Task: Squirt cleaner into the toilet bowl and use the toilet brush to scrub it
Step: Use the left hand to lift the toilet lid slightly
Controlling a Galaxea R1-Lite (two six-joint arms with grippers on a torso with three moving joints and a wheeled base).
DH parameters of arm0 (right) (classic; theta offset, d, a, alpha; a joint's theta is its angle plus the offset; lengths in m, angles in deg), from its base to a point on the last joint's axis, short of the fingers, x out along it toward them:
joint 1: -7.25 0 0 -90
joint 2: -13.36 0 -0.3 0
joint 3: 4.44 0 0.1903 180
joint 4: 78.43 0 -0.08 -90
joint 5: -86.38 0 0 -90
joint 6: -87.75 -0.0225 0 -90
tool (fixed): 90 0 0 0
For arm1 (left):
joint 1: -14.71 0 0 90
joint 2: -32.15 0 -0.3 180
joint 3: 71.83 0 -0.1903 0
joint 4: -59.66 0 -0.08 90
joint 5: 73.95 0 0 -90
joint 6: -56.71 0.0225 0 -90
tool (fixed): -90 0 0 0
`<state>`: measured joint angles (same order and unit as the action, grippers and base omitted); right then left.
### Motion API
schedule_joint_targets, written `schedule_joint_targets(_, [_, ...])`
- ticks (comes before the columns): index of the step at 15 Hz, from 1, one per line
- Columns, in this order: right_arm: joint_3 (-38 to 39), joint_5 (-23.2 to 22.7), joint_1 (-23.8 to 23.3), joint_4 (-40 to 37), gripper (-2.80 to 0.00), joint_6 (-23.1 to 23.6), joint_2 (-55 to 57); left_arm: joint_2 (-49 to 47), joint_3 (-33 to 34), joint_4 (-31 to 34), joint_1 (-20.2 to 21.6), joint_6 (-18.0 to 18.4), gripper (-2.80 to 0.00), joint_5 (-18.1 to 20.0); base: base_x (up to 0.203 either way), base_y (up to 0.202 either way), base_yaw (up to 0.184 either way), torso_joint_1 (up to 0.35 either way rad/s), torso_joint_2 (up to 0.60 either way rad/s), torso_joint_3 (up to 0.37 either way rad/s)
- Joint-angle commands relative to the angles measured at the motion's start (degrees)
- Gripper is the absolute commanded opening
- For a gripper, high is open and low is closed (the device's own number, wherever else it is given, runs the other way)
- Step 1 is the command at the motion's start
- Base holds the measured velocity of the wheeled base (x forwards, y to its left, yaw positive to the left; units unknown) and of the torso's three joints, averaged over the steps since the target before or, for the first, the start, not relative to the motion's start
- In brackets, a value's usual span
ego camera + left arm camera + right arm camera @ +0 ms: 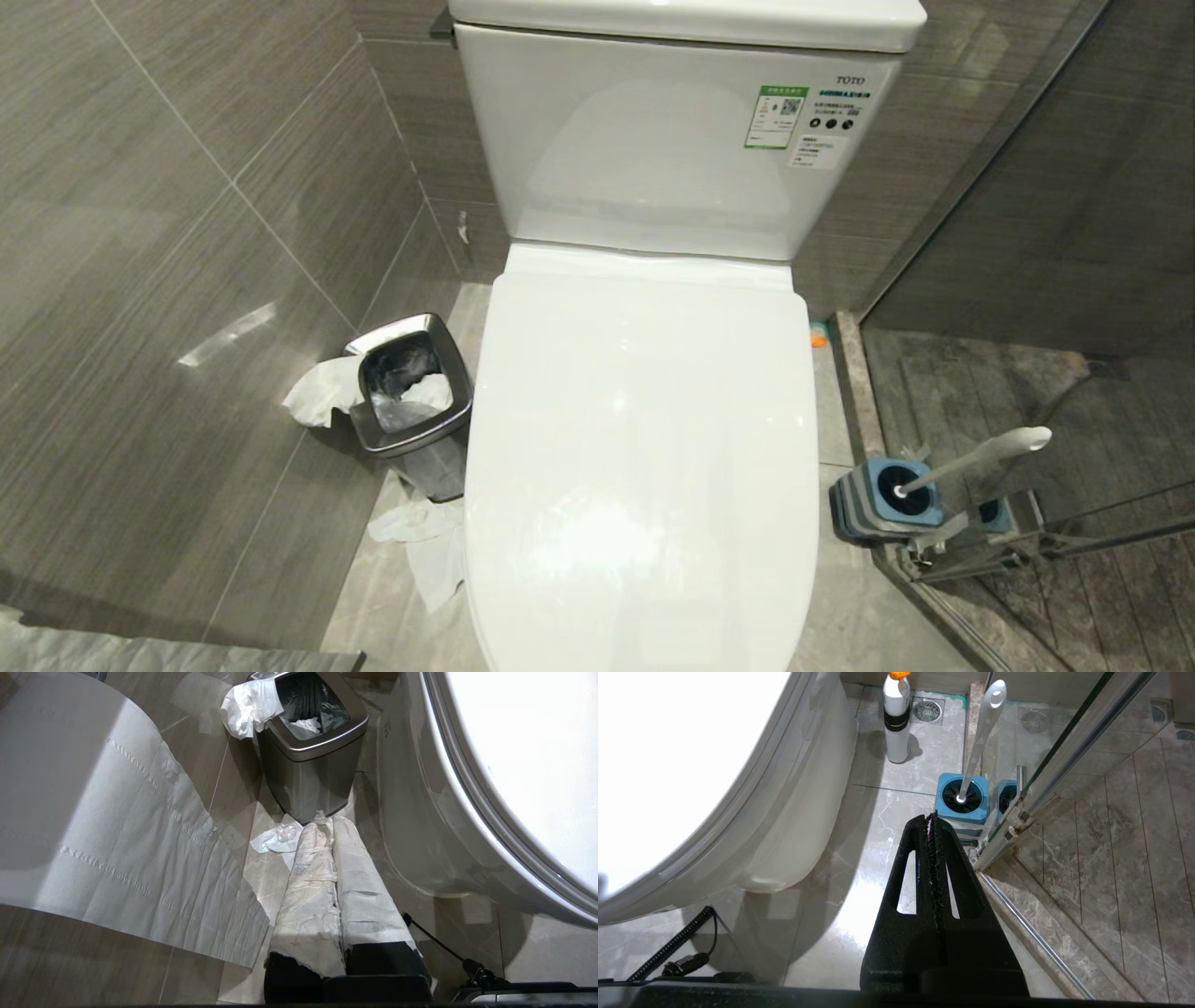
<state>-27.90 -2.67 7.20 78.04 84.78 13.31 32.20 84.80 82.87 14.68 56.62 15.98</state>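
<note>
At centre frame, toilet bowl [644,448] with lid down; toilet brush [971,460] in its holder [882,499] at lower right. Left claw [327,823] and right claw [931,816] both closed, empty.

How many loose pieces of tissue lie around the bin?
2. One tissue hangs over the bin rim on the wall side; another tissue lies on the floor in front of it. More may be hidden behind the bin.

Grey striped wall tiles [187,233], a marbled beige floor [878,812] with a drain [927,710], glass shower door [1074,233] on the right
</note>
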Motion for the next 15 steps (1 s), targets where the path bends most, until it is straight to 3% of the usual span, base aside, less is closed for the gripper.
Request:
schedule_joint_targets(1, [0.01, -0.04, 0.03, -0.02, -2.8, -0.01, 0.05, -0.05, 0.09, -0.02, 0.02, -0.09, -2.8, -0.01, 0.0, 0.0, 0.0, 0.0, 0.0, 0.0])
schedule_joint_targets(10, [0.01, 0.02, -0.02, -0.02, -2.8, -0.01, 0.05, -0.05, 0.09, 0.19, 0.02, 0.99, -2.8, -0.1, 0.0, 0.0, 0.0, 0.0, 0.0, 0.0])
schedule_joint_targets(12, [0.01, 0.02, 0.05, -0.02, -2.8, -0.01, 0.05, -0.05, 0.09, 0.49, 0.02, 4.38, -2.8, 0.37, 0.0, 0.0, 0.0, 0.0, 0.0, 0.0])
schedule_joint_targets(15, [0.01, 0.02, -0.03, -0.02, -2.8, -0.01, 0.05, -0.05, 0.09, 0.45, 0.03, 12.21, -2.8, 3.57, 0.0, 0.0, 0.0, 0.0, 0.0, 0.0])
